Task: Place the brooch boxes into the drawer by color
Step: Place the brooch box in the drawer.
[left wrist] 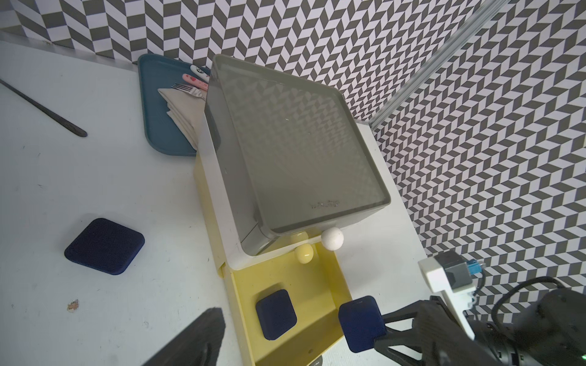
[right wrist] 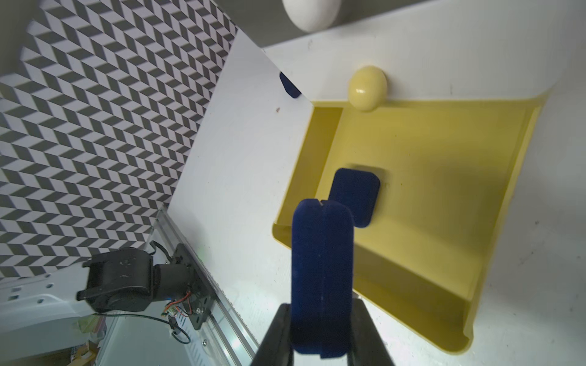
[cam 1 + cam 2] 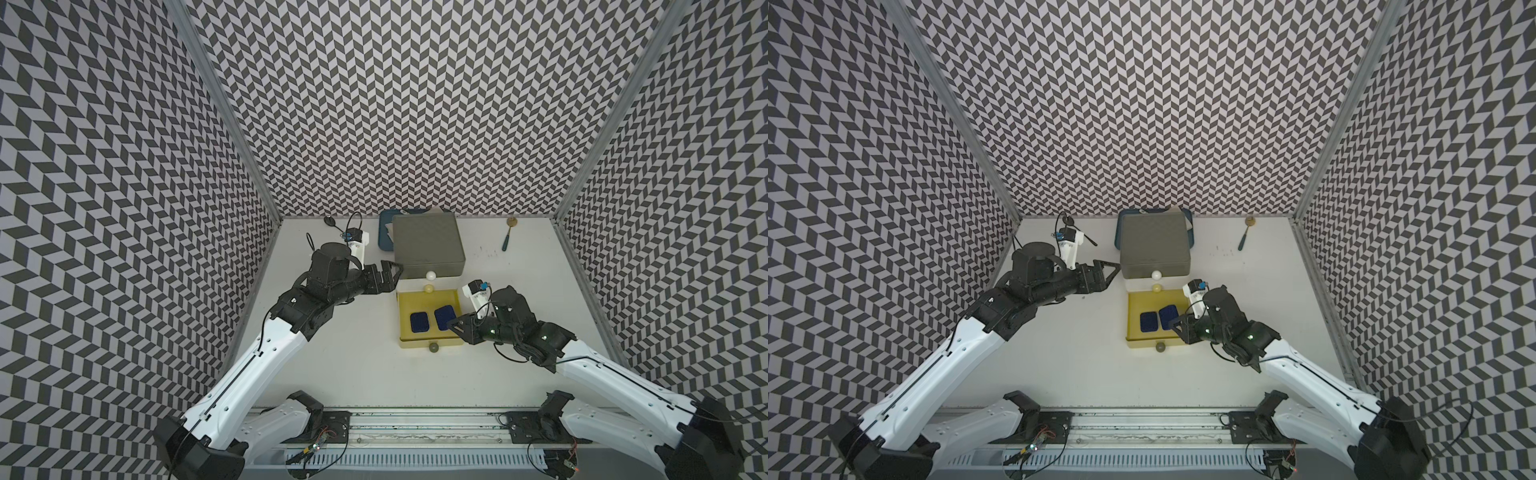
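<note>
While the worktop (image 3: 353,374) carries the chest (image 3: 428,245), yellow drawer (image 3: 415,344) pulled out, right arm reaches in low, right pincer (image 3: 453,328) clamping a navy box (image 3: 444,316) across its flat faces, tilted over the drawer's right wall. Left pincer (image 3: 392,277) gapes wide beside chest. Inside, second box (image 3: 419,323) lies flat; third box (image 1: 104,245) on worktop.

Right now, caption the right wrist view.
Right gripper holds a navy box over the open yellow drawer; a second box lies inside.

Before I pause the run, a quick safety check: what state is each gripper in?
Left gripper: open, holding nothing.
Right gripper: shut on a navy blue brooch box.
</note>
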You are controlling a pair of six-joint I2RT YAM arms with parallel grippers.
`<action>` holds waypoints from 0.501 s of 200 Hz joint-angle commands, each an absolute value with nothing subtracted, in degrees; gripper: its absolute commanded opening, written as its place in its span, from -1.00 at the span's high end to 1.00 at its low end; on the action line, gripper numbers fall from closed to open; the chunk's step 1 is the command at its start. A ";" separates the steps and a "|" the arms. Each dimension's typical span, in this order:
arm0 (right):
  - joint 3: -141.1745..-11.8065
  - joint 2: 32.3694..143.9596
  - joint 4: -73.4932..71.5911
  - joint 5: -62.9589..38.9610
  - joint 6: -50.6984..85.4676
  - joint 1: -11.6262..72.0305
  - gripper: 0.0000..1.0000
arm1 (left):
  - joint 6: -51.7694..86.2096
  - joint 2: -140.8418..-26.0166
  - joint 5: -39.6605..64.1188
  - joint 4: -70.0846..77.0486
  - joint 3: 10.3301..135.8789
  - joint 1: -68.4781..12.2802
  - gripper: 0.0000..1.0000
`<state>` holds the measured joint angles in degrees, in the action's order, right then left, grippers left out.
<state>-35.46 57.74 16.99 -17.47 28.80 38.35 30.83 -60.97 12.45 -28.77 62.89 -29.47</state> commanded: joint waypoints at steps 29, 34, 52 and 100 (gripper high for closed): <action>-39.55 64.51 15.38 -18.61 27.36 36.75 0.63 | 29.67 -61.45 12.84 -27.51 62.01 -29.02 -0.99; -39.71 65.61 15.44 -19.41 27.14 36.52 0.63 | 29.58 -61.39 12.80 -27.51 61.96 -28.96 -0.99; -40.35 69.51 15.18 -22.02 26.10 36.27 0.63 | 29.36 -61.17 12.44 -28.00 61.88 -28.90 -0.99; -40.50 72.50 12.45 -20.79 26.28 36.04 0.63 | 28.94 -61.35 12.54 -28.13 61.11 -28.39 -0.99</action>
